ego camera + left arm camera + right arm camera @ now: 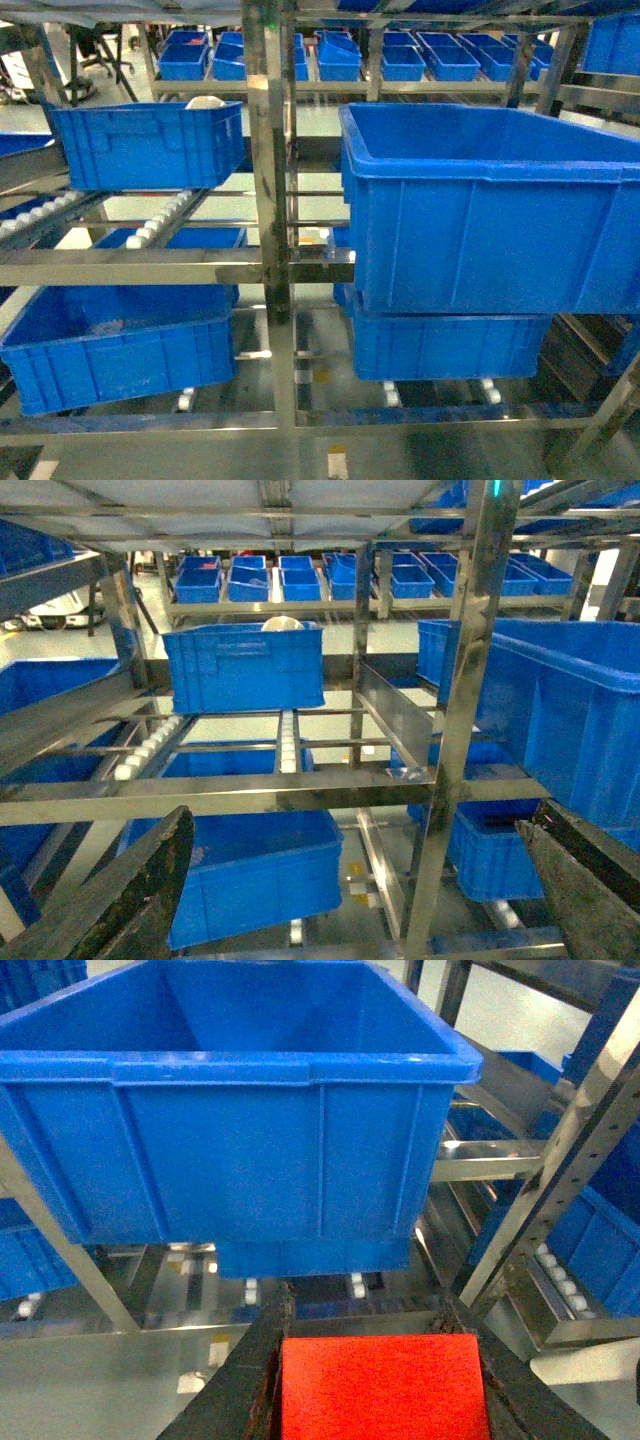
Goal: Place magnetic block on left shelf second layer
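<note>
Block (383, 1385), red, sits clamped between the two dark fingers of the right hand (380, 1380), low in front of a big blue crate (240, 1110). Looks small, rigid, prob. light; glossy faces could slip, so squeeze flat opposite sides, centred (as now). Left hand (350, 880) is wide open, holding nothing, facing the left rack w/ its upper crate (245, 665) on rollers.

I'm seeing shiny stainless-steel rack uprights (268, 200), smooth blue plastic crates (480, 210), and my red block (383, 1385) looking finely grainy.
</note>
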Robot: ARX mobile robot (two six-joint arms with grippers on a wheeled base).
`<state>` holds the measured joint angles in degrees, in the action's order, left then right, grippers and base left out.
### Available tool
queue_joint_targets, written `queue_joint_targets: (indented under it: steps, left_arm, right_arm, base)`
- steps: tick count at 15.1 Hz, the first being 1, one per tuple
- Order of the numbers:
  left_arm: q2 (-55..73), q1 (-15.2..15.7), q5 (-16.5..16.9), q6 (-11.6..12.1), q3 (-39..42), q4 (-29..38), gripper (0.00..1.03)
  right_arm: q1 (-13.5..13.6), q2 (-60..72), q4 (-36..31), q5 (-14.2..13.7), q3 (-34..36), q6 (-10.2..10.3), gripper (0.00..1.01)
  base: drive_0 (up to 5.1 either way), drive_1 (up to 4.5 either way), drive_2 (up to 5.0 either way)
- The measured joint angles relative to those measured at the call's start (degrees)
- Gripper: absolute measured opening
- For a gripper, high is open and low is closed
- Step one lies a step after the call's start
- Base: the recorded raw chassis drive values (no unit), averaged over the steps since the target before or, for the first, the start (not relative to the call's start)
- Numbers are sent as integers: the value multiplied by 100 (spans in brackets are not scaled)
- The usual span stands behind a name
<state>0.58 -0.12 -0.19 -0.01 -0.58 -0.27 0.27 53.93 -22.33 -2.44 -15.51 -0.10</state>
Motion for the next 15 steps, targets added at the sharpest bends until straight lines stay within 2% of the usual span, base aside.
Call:
queue_joint_targets:
  steps: [6, 15]
  left_arm:
    - [0, 0, 13, 0, 0, 7, 98]
    - [0, 0, 15, 0, 0, 9, 98]
  right_arm:
    - [4, -28, -35, -11, 0, 0, 33]
    - [4, -2, -42, -11, 0, 0, 33]
  base:
    - [-3, 407, -412]
    - [0, 18, -17]
